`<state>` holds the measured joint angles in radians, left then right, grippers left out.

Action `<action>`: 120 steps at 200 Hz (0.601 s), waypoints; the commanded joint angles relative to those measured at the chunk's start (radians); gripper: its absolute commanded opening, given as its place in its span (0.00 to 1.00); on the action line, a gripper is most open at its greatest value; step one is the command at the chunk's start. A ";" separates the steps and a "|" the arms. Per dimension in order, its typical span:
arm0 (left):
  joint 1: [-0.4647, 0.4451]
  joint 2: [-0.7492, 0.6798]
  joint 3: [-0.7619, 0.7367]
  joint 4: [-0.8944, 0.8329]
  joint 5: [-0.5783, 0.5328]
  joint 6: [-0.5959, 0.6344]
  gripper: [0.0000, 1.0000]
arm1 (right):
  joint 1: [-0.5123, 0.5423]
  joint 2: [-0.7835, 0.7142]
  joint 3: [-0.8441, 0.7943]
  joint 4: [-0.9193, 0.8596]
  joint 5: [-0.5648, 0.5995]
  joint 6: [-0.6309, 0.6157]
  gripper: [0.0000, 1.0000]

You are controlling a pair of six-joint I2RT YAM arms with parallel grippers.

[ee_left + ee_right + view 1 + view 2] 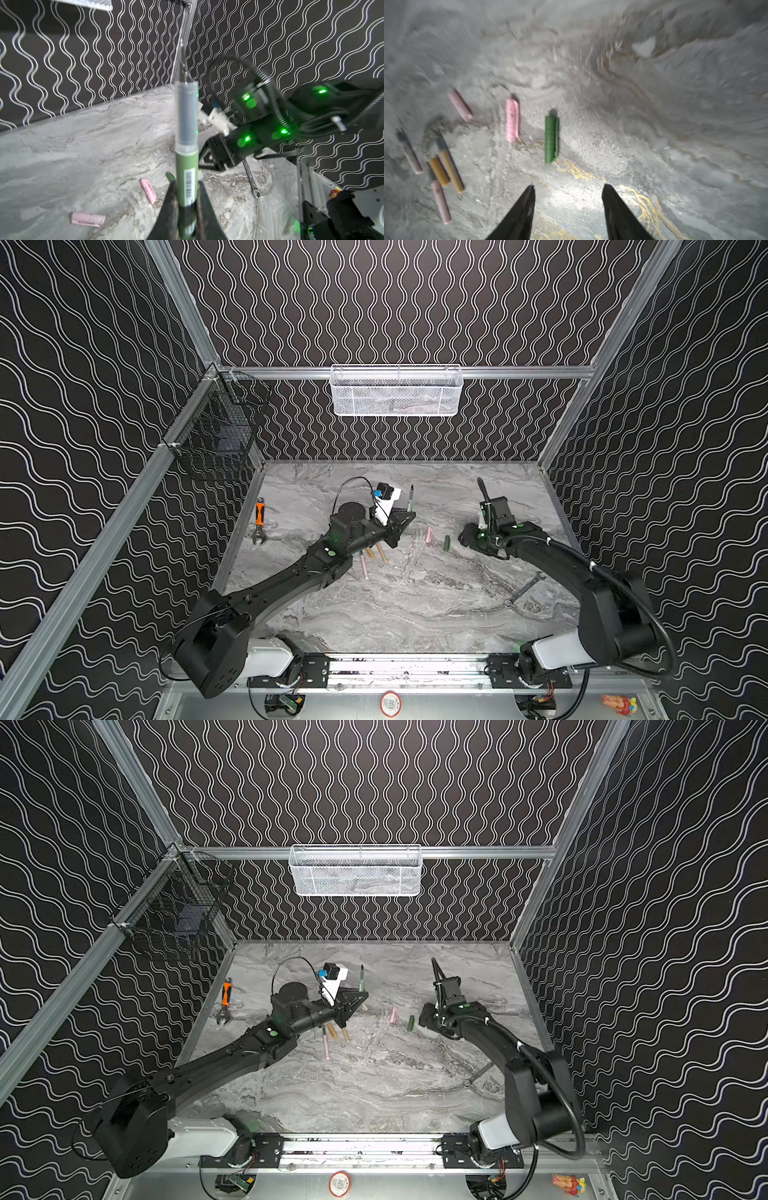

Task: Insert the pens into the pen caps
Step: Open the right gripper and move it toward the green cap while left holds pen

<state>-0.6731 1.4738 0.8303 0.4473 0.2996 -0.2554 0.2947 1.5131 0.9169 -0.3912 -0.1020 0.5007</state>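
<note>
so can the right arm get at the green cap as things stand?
Probably yes: the right gripper is open just short of the green cap, with only bare table between them.

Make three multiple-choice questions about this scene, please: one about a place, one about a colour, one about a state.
1. Where is the green cap? A) lying on the table B) in the white basket C) in the black basket
2. What colour is the pen in the left pincer? A) pink B) green C) gold
3. How is the right pincer? A) shut on a cap B) open and empty C) shut and empty

Answers: 1 A, it lies flat on the marble; 2 B, the gripped barrel is green; 3 B, its jaws stand apart with nothing between them.
</note>
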 commanded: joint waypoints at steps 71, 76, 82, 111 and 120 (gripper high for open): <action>-0.032 -0.012 0.013 -0.010 -0.032 0.020 0.09 | 0.119 0.267 0.198 -0.091 0.191 -0.044 0.54; -0.035 -0.015 0.011 -0.007 -0.034 0.023 0.09 | 0.124 0.275 0.207 -0.096 0.209 -0.045 0.54; -0.035 -0.016 0.010 -0.006 -0.035 0.025 0.09 | 0.130 0.287 0.217 -0.104 0.230 -0.047 0.54; -0.041 -0.018 0.016 -0.012 -0.029 0.017 0.08 | 0.136 0.319 0.240 -0.126 0.254 -0.063 0.53; -0.042 -0.020 0.014 -0.010 -0.032 0.016 0.08 | 0.136 0.319 0.240 -0.126 0.244 -0.069 0.53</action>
<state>-0.7109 1.4567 0.8364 0.4282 0.2691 -0.2546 0.4316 1.8233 1.1465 -0.4725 0.1036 0.4515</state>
